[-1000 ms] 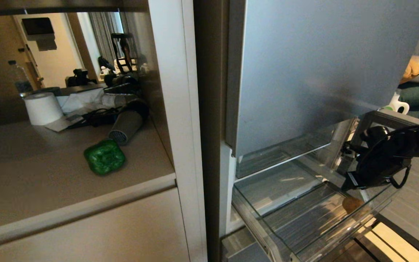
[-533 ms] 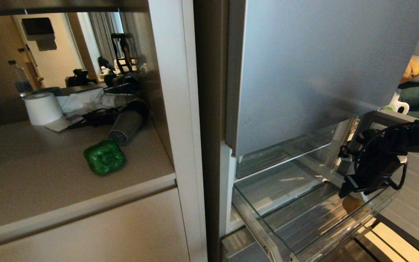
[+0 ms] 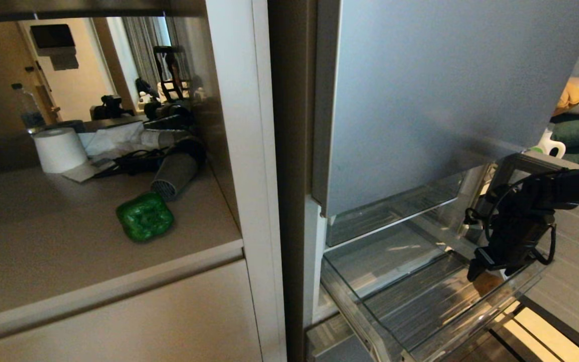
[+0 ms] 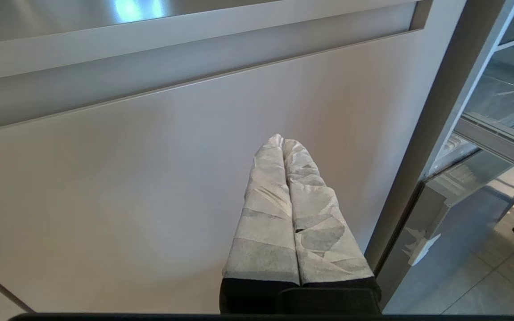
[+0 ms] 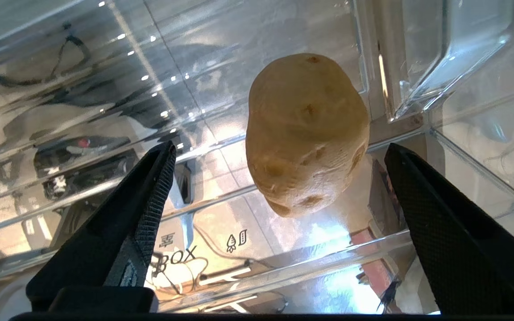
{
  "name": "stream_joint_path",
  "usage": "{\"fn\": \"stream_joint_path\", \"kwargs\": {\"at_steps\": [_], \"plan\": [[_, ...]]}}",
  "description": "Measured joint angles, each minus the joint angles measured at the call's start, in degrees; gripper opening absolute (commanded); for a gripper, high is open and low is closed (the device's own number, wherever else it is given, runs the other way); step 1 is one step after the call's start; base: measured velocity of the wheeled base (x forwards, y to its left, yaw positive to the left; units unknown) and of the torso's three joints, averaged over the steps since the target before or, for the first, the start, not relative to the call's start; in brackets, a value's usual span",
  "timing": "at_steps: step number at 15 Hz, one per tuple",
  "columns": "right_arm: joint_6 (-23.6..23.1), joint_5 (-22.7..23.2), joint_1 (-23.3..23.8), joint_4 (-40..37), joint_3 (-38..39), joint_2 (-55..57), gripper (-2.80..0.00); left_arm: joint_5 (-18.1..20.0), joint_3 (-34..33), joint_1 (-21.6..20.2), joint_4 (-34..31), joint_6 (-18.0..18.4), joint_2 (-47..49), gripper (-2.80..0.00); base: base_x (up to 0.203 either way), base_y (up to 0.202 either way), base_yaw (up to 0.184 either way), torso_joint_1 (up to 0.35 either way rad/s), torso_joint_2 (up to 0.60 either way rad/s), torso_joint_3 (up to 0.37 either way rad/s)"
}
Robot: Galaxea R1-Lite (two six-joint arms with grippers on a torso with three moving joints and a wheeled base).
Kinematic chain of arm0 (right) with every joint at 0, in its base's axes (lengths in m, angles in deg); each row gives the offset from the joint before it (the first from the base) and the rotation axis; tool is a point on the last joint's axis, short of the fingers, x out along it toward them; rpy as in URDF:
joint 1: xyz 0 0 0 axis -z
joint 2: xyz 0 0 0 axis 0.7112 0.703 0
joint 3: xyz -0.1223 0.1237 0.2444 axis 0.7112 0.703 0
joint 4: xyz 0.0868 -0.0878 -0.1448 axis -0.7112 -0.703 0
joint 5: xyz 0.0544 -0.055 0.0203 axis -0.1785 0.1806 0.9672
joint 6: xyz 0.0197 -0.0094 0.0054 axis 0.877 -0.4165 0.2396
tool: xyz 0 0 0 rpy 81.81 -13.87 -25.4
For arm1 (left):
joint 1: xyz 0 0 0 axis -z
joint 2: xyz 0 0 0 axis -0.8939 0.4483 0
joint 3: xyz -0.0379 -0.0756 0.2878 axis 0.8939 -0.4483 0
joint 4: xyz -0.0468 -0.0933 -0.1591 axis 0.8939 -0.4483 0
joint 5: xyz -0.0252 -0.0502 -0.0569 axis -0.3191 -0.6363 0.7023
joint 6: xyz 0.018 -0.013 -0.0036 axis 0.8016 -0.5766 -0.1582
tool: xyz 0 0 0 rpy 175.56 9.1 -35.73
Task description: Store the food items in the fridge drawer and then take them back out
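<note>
The right gripper (image 5: 279, 151) stands spread wide over the potato (image 5: 307, 133), which lies free in the fridge drawer (image 3: 420, 301), seemingly near its front corner. The round potato may roll on the smooth bottom. Farther off, the green pepper (image 3: 144, 216) waits on the counter (image 3: 43, 251); the left gripper (image 4: 283, 147), pressed together, is parked before a cabinet door (image 4: 105, 178).

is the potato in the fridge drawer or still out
In. The potato lies on the clear fridge drawer floor, and the right claw stands open around it, not touching.

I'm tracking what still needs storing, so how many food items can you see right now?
2. The potato lies in the clear fridge drawer, between the open right gripper's fingers, untouched. The green bell pepper sits on the beige counter. Others may be hidden.
</note>
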Motion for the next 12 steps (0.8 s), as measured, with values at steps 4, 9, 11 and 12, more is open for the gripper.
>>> {"fn": "stream_joint_path", "kwargs": {"at_steps": [4,9,11,12], "plan": [[0.0,0.0,0.0,-2.5,-1.6,1.2,0.00,0.0,0.0,0.0,0.0,0.0,0.0,-2.80,0.000,0.000,0.000,0.000,0.00,0.000],[0.3,0.0,-0.4,-8.4,-9.0,3.3,0.00,0.0,0.0,0.0,0.0,0.0,0.0,-2.80,0.000,0.000,0.000,0.000,0.00,0.000],[0.1,-0.6,-0.6,-8.4,-9.8,3.6,0.00,0.0,0.0,0.0,0.0,0.0,0.0,-2.80,0.000,0.000,0.000,0.000,0.00,0.000],[0.0,-0.7,-0.7,-8.3,-9.9,3.6,0.00,0.0,0.0,0.0,0.0,0.0,0.0,-2.80,0.000,0.000,0.000,0.000,0.00,0.000]]}}
